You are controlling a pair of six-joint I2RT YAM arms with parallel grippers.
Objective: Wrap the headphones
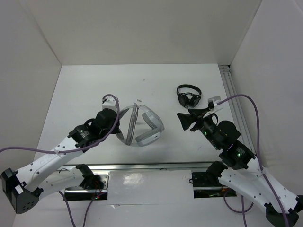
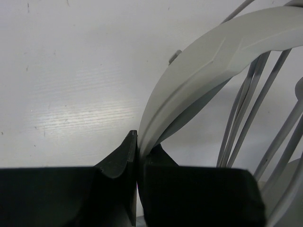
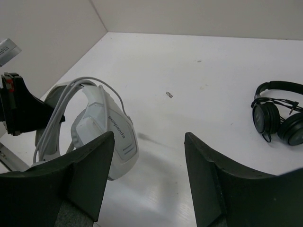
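We have the headphones (image 1: 147,125) near the middle of the counter (image 1: 90,90), slightly left of centre, with the left pincer (image 1: 118,125) clamped shut on the headband (image 2: 199,61). In the left wrist view, the 2 fingers press together on the band's thin edge, close to its crown.

The crown of the band faces the left arm and the 2 padded cups face the right arm. We judge the long axis, crown to cups, to run roughly left to right across the counter, with the band's arc spanning far to near.

The move ahead turns on the right pincer (image 1: 185,121). Its fingers are set wide apart and hold nothing. It sits to the right of the cups with bare counter between, and points left, straight toward them. The left arm is the one in contact, and the right arm is free to work.

The thin grey cable (image 2: 239,123) shows as several strands running across the open middle of the arc, between crown and cups. In the right wrist view, it loops over the top of the arc, so we judge that some turns are already laid. We cannot tell where its loose end lies.

The small black headphones (image 1: 189,96) rest farther back, just beyond the right pincer and well clear of the grey set.
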